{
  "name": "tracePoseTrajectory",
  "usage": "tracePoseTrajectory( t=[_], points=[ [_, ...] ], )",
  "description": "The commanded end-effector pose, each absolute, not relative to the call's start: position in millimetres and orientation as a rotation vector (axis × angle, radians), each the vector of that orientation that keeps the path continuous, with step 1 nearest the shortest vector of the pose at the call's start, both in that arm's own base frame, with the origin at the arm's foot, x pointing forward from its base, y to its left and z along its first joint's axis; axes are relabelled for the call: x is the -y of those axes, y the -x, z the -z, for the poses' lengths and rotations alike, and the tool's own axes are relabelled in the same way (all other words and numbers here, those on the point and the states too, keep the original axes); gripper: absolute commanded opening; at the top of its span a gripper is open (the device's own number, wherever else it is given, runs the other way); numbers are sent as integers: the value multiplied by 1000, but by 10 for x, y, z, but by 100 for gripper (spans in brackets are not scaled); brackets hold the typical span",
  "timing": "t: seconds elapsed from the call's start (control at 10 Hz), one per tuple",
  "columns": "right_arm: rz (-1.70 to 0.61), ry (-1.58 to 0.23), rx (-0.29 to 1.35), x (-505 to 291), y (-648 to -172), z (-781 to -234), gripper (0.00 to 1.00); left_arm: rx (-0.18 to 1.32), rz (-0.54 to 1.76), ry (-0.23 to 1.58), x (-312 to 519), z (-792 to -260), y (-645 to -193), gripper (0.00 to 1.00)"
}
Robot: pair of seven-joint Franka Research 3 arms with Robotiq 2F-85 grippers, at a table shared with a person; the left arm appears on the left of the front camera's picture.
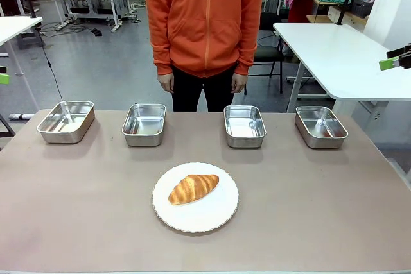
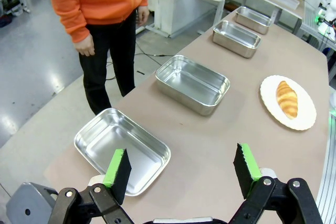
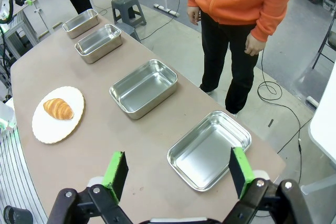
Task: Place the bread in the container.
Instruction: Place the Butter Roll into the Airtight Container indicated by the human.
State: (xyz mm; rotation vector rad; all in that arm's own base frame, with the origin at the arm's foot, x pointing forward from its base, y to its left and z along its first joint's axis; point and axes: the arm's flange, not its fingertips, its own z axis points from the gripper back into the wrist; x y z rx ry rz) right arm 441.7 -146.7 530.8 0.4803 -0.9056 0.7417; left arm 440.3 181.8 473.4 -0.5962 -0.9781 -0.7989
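Trays of steel stand in a row along the far side of a brown table (image 1: 77,222), with a robot arm at each end. At far left, the left gripper (image 2: 181,156) hangs with its jaws spread wide and nothing between them, above the table's end just beside the first tray (image 1: 66,121). The second tray (image 1: 144,124), third tray (image 1: 244,126) and fourth tray (image 1: 321,126) follow, all alike and set apart from one another; which of the four is the task's container cannot be told. Nearer the robot, level with the gap between second and third, the bread (image 1: 193,188), a golden croissant, lies on a round white plate (image 1: 212,219), touching no tray. A person in an orange hoodie (image 1: 205,17) stands behind the row, hands at sides. At far right, the right gripper (image 3: 177,158) is likewise released and bare, above the table's end by the fourth tray.
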Motion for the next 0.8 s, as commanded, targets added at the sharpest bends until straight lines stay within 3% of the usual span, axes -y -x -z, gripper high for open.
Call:
tracePoseTrajectory(
  t=[0.0, 0.7],
  points=[
    [-744, -485, 918, 1457, -4415, -5330, 100, 993, 811, 600, -1830, -4746, -4385, 100],
    [-744, -485, 918, 1457, -4415, -5330, 100, 993, 811, 600, -1830, -4746, -4385, 100]
  ],
)
